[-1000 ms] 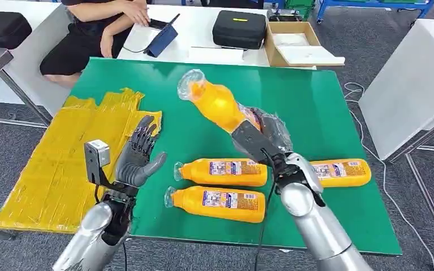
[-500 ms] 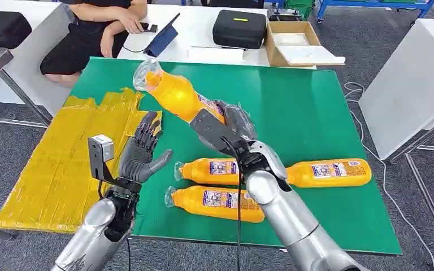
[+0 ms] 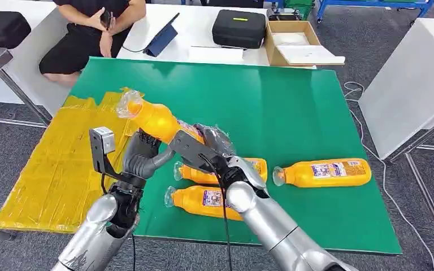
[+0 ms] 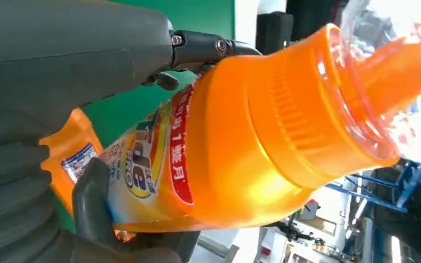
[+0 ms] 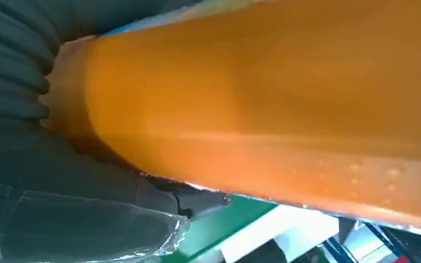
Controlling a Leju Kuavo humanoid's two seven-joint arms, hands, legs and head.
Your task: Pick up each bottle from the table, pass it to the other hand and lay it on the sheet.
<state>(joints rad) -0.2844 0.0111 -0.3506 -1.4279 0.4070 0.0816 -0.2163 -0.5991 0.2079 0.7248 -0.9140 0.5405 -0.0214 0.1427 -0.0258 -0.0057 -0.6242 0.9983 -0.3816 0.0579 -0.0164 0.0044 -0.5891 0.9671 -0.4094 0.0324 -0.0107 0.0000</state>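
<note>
In the head view, an orange bottle (image 3: 157, 119) with a clear cap is gripped tilted above the green worktop (image 3: 294, 107) by the right hand (image 3: 206, 144); the left hand (image 3: 141, 157) is seen just beneath. In the left wrist view, its red-and-yellow label is seen, with left fingers (image 4: 93, 203) open beside it. In the right wrist view, its smooth orange body is seen up close.

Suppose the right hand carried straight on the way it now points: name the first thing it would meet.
Probably the left hand, to the left of the right hand holding the orange bottle; beyond lies the yellow sheet. Depth is uncertain.

head cam sits up high, looking forward and down over the green table (image 3: 316, 113). both wrist cams are jammed right up against the orange bottle (image 4: 241, 142), which also shows left of centre in the head view.
</note>
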